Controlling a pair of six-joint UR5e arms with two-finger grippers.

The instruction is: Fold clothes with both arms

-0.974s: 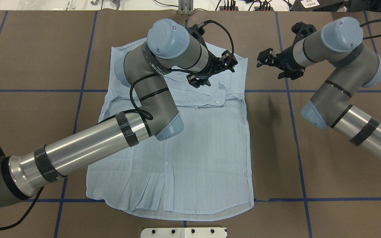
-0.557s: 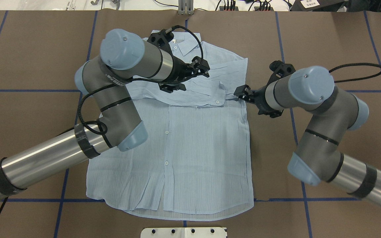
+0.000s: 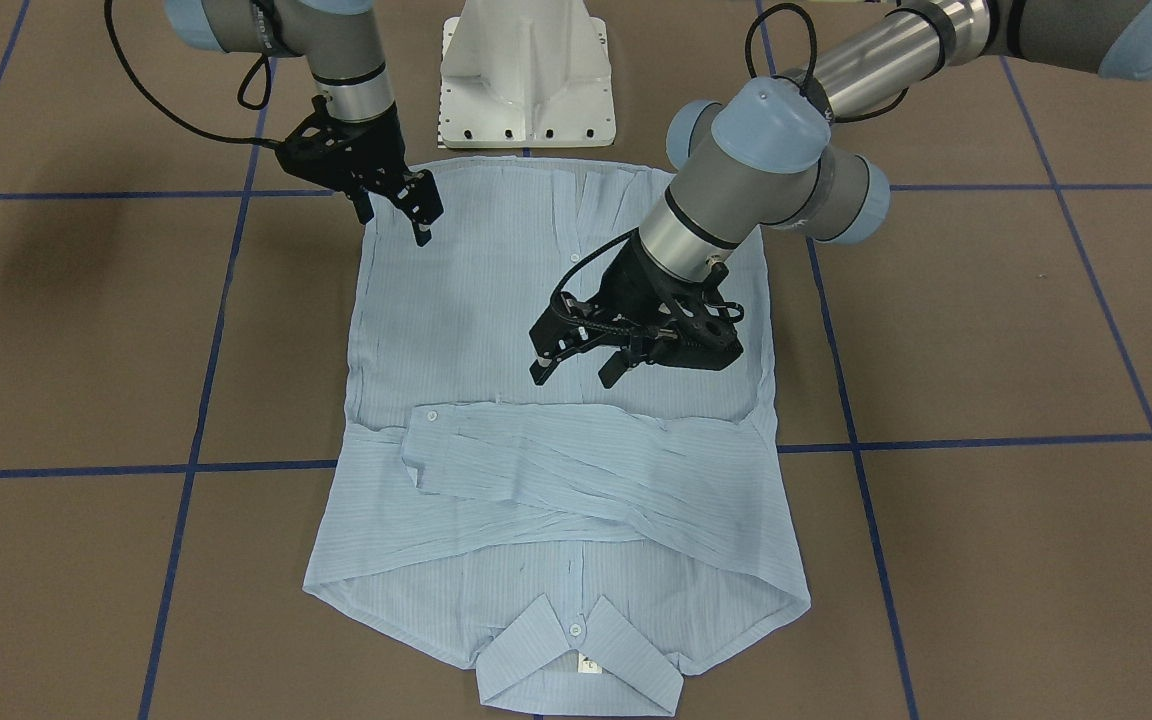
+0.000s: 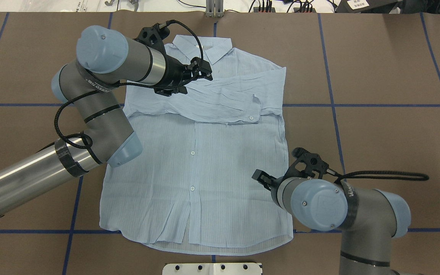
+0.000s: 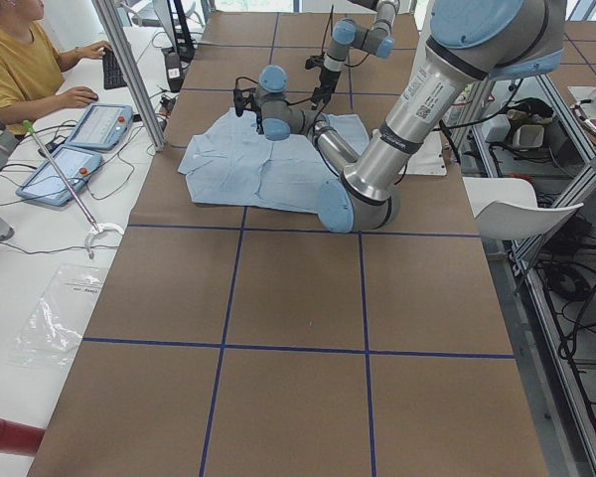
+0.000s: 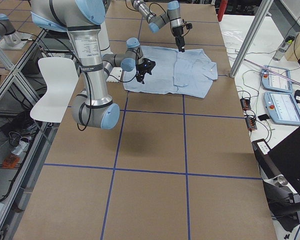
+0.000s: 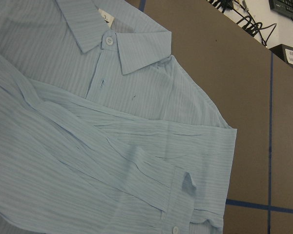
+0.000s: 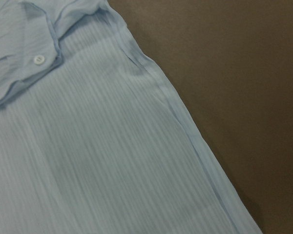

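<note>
Light-blue shirt [image 3: 456, 320] lies flat, buttons up, on the brown bench [image 3: 986, 330]; collar [image 3: 581, 665] points away from the robot, sleeves [image 3: 576, 460] are folded across the chest.

Front view: left end effector [image 3: 573, 375] hovers over the shirt by the sleeves, fingers apart, empty. Right end effector [image 3: 396, 222] hangs over the hem-side corner, fingers apart, empty; contact with the cloth cannot be told.

Overhead: left end effector [image 4: 194, 84] sits above the sleeve fold.

Left wrist: collar, neck label [image 7: 104, 17], cuff [image 7: 183, 204].

Right wrist: the shirt's side edge against the bench.
</note>
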